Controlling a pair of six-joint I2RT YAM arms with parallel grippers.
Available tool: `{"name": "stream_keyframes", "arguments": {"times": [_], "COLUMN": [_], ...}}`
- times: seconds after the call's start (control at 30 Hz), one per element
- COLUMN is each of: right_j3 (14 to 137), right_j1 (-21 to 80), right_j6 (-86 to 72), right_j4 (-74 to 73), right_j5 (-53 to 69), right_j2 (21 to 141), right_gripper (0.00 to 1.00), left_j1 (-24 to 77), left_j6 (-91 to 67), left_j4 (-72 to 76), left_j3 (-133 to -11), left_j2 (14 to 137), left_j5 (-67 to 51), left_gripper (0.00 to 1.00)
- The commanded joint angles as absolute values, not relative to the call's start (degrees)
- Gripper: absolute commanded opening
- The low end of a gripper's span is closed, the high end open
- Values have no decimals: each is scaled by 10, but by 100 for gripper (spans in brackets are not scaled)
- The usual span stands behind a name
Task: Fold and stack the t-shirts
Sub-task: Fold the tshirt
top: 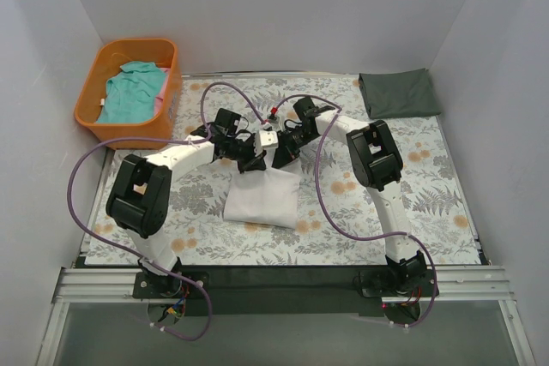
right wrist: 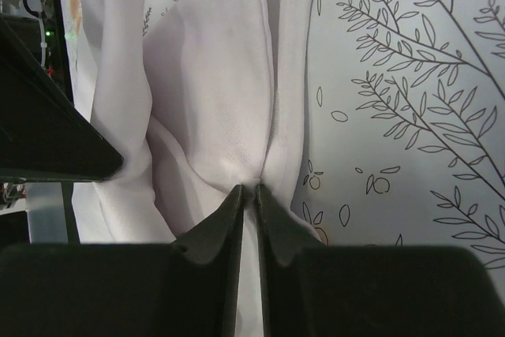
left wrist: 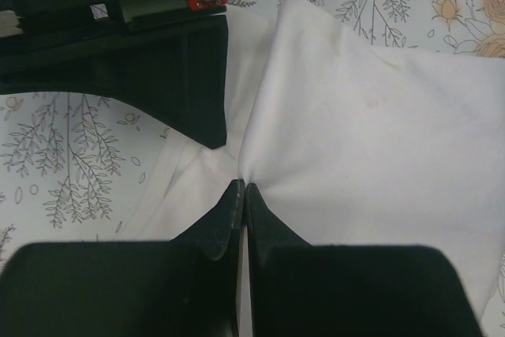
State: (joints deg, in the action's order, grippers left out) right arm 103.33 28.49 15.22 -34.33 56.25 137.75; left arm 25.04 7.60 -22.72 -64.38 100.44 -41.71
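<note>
At centre of the floral tabletop (top: 429, 203), found white t-shirt (top: 262, 199) lying partly folded, its far edge bunched narrow. Noted orange basket (top: 129, 135) by the far left corner, holding crumpled teal t-shirt (top: 133, 92). Saw dark grey-green t-shirt (top: 399, 93) folded flat at far right corner, well apart from the rest. Recorded left claw (left wrist: 243, 187) clenched on a pinch of white cloth at that bunched edge. Recorded right claw (right wrist: 248, 189) just beside it, likewise clenched on a fold of the white t-shirt. Saw creases fanning from both tips.
</note>
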Motion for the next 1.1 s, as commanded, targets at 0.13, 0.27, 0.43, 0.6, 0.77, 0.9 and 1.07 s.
{"name": "stream_keyframes", "arguments": {"times": [0.13,0.27,0.43,0.6,0.77,0.9,1.07], "right_j3": [1025,1030,1079,1116,1114,1094,1078], "right_j1": [287,285,263,252,253,254,259], "right_j6": [171,168,152,139,125,127,135], "right_j4": [-351,-352,-354,-355,-356,-355,-355], "right_j5": [541,541,518,513,538,548,556], "right_j2": [1393,1384,1370,1358,1381,1397,1413], "right_gripper": [17,17,18,21,20,19,17], "left_j1": [245,246,246,246,246,246,247], "left_j6": [59,57,74,79,84,84,82], "left_j4": [-143,-127,-123,-120,-119,-119,-119], "left_j3": [-655,-659,-640,-629,-630,-632,-635], "left_j2": [999,1038,1048,1052,1053,1049,1033], "left_j5": [-390,-380,-391,-387,-387,-384,-381], "left_gripper": [0,0,0,0,0,0,0]}}
